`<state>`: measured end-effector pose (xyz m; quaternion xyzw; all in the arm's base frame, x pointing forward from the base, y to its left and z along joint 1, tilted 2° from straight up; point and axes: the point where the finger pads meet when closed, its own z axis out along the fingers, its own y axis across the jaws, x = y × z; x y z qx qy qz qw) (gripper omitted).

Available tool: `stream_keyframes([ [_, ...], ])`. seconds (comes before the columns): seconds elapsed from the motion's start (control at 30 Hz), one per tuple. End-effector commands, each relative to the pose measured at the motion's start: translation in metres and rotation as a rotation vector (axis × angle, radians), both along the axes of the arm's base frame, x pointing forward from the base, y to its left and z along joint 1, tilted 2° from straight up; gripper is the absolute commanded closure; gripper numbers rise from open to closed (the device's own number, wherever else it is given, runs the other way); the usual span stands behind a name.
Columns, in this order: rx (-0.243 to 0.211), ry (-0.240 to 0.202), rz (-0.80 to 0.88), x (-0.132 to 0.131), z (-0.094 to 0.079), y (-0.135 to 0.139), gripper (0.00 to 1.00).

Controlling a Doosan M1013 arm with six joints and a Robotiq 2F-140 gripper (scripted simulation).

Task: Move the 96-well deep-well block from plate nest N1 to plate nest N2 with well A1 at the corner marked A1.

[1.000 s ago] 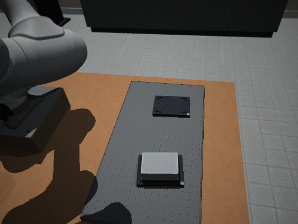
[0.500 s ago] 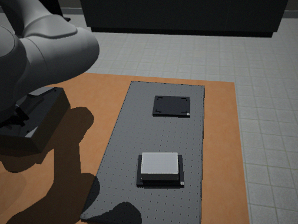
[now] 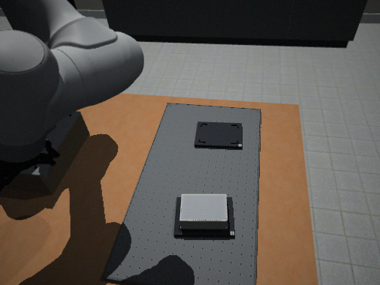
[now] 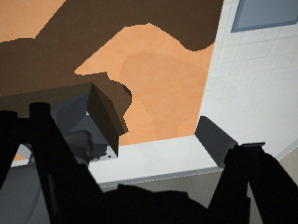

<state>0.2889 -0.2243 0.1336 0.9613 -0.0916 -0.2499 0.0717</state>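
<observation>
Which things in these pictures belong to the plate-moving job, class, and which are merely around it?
Part of the job:
- white deep-well block, seated in the near nest
- far nest, with nothing in it
- open gripper, holding nothing

Merely around:
- grey perforated board
- orange table top
- tiled floor
- dark cabinet

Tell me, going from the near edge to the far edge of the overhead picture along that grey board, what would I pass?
White deep-well block sitting on its black plate nest → bare stretch of the dotted grey board → empty black plate nest → orange table top → tiled floor → dark cabinet.
</observation>
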Motion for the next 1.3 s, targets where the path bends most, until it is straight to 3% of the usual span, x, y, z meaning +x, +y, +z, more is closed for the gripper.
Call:
stream_keyframes([
  [0.0, 0.007, -0.013, 0.014, 0.017, -0.006, 0.002, 0.00],
  [0.2, 0.007, -0.013, 0.014, 0.038, -0.014, 0.006, 0.00],
  [0.33, 0.044, -0.090, 0.099, 0.056, -0.020, 0.012, 0.00],
  [0.73, 0.044, -0.090, 0.099, 0.096, -0.034, 0.024, 0.00],
  [0.87, 0.079, -0.166, 0.182, 0.113, -0.040, 0.031, 0.00],
  [1.27, 0.079, -0.166, 0.182, 0.153, -0.054, 0.046, 0.00],
])
